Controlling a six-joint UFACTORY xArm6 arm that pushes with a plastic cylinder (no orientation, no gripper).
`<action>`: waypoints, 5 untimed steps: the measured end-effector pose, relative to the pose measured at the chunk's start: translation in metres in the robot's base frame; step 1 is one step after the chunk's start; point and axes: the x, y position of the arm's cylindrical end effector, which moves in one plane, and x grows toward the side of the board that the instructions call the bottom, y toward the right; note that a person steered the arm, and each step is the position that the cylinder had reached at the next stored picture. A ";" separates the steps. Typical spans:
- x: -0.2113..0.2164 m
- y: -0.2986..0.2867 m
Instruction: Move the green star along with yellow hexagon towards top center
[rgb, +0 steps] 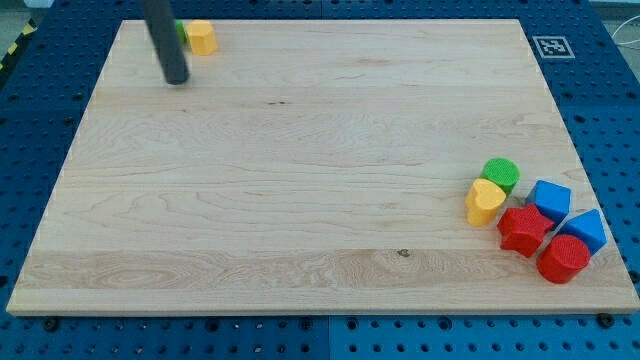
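Note:
The yellow hexagon (203, 37) lies near the board's top left corner. The green star (182, 32) shows only as a sliver just left of the hexagon, mostly hidden behind my rod; it seems to touch the hexagon. My tip (177, 79) is moving low over the board just below and slightly left of both blocks, a short gap from them.
A cluster sits at the lower right: a green cylinder (501, 174), a yellow heart-like block (484, 201), a red star (523, 229), a blue block (551, 200), a blue triangle-like block (586, 230), and a red cylinder (563, 259). A marker tag (551, 46) is at the top right corner.

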 end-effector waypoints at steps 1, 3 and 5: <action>-0.026 -0.048; -0.083 -0.070; -0.077 -0.034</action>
